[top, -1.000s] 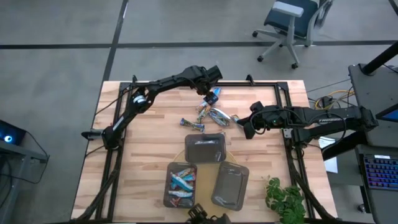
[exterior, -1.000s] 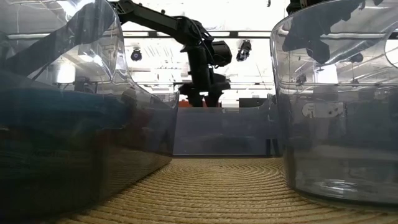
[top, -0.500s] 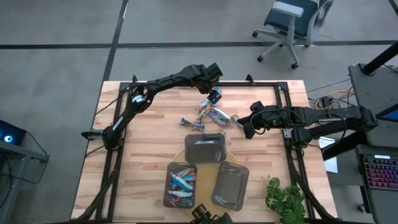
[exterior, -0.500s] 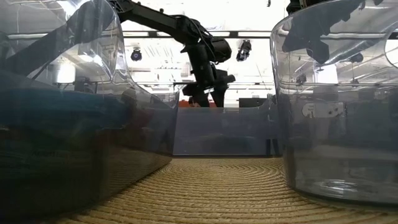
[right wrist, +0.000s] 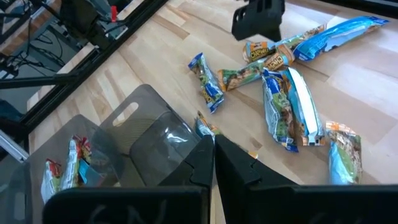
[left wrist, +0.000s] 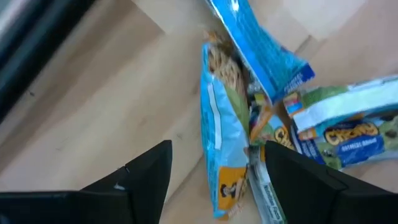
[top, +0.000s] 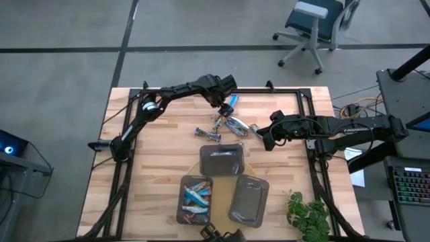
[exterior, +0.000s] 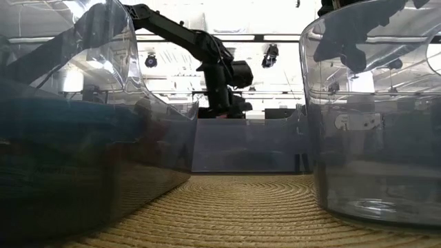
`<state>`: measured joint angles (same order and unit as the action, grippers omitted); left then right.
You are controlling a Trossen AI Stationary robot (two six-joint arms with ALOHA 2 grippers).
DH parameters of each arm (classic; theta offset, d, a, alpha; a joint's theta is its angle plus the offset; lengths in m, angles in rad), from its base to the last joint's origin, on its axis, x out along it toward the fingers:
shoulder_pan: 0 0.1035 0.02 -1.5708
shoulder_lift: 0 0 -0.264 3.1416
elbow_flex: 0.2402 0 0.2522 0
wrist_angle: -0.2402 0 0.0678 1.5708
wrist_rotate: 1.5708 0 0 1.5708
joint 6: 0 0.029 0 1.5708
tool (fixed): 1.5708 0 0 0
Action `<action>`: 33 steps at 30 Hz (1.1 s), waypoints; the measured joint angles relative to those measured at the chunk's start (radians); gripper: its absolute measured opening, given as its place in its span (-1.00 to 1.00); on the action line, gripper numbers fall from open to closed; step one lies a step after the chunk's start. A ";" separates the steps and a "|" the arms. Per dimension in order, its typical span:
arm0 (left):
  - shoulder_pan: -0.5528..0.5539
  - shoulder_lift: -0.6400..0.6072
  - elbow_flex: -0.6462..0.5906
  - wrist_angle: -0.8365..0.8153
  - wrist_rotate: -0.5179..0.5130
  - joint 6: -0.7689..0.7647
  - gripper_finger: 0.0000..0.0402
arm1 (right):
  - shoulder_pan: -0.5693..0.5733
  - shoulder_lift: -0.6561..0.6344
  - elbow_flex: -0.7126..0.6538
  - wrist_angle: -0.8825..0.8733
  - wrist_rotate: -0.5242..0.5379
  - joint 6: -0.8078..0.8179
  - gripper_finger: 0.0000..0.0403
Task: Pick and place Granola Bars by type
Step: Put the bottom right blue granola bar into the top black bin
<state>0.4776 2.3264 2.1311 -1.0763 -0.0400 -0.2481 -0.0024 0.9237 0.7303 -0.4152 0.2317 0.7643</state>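
Note:
Several granola bars (top: 228,121) lie loose in a heap on the wooden table (top: 154,168) at the far middle, most of them blue, some green and white. My left gripper (left wrist: 217,149) hangs open just over the heap's far end, pointing down. Its fingers stand on either side of one blue bar (left wrist: 219,124), and I see no touch. The right wrist view shows the same gripper (right wrist: 258,28) above the heap (right wrist: 286,99). My right gripper (top: 264,140) waits shut to the right of the heap, above the table.
Three dark grey trays stand on a round woven mat (top: 247,169) in the near middle. One (top: 222,160) is closest to the heap, one (top: 195,198) holds several bars, and one (top: 248,200) is beside it. A single bar (top: 208,133) lies left of the heap. A plant (top: 309,215) stands at the near right corner.
My left gripper has sunk toward the heap of bars, tipping a little as it came down, and has stayed open. The bars and my right arm have kept still.

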 joint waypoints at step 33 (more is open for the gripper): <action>0.021 -0.068 -0.138 0.612 0.193 -0.203 -0.97 | -0.004 0.001 -0.005 0.001 0.004 0.048 -0.96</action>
<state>0.4988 2.2585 1.9928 -0.4648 0.1528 -0.4510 -0.0067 0.9249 0.7254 -0.4145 0.2359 0.8125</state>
